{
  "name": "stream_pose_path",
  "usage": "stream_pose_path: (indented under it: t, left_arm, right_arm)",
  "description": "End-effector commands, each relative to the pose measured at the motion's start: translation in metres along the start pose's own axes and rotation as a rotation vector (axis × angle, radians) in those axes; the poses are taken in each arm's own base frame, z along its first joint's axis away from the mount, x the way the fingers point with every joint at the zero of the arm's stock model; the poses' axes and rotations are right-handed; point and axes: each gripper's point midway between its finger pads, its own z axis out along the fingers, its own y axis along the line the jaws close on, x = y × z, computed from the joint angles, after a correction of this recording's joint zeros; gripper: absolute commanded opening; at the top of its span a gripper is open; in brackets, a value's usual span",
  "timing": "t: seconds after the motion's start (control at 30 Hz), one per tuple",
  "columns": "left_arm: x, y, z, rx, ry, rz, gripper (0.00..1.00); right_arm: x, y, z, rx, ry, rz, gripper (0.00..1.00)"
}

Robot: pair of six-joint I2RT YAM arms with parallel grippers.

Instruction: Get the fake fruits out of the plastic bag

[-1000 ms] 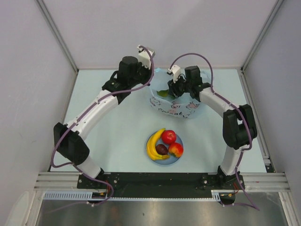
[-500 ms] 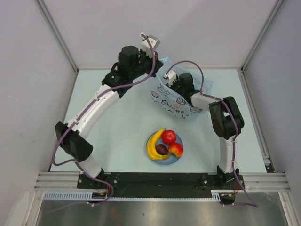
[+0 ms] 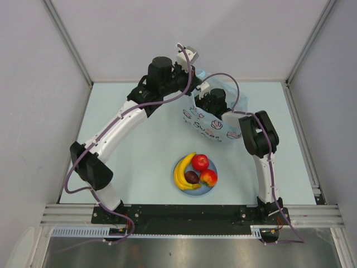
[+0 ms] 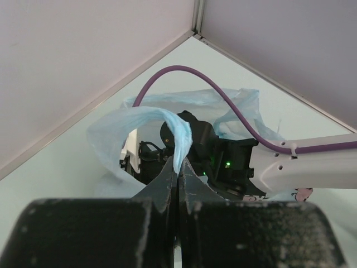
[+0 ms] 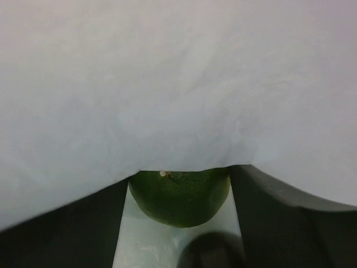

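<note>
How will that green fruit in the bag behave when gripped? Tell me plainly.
Likely to roll: the green fruit looks round. Its smooth skin suggests hard, slippery plastic, so it might squirt from the fingers. The plastic bag draped above it looks limp and may snag.

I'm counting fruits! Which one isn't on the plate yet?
The green round fruit, under the plastic bag at the right gripper. The banana, red apple, orange-red fruit and dark purple fruit lie on the blue plate.
</note>
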Motion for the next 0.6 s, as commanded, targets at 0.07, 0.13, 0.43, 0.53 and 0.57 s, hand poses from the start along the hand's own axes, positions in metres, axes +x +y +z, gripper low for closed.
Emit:
stream_pose_path:
  t: [0.07, 0.13, 0.43, 0.53, 0.57]
  left_arm:
    - [-0.034, -0.01, 0.001, 0.031, -0.086, 0.039, 0.0]
    - [-0.033, -0.005, 0.002, 0.004, -0.084, 0.039, 0.0]
    - [0.005, 0.045, 0.011, -0.173, -0.012, 0.025, 0.0]
    - [0.017, 0.06, 0.016, -0.203, 0.012, 0.018, 0.0]
    - [0.02, 0.065, 0.017, -0.211, 0.018, 0.017, 0.01]
  right_arm:
    - [-0.029, -0.017, 0.015, 0.01, -0.03, 0.032, 0.47]
    - [-0.032, -0.02, 0.011, -0.01, -0.029, 0.036, 0.38]
    - [-0.132, -0.004, -0.071, -0.166, -0.131, 0.041, 0.21]
    - [-0.151, 0.021, -0.107, -0.26, -0.137, 0.017, 0.21]
    - [-0.155, 0.027, -0.116, -0.276, -0.14, 0.013, 0.21]
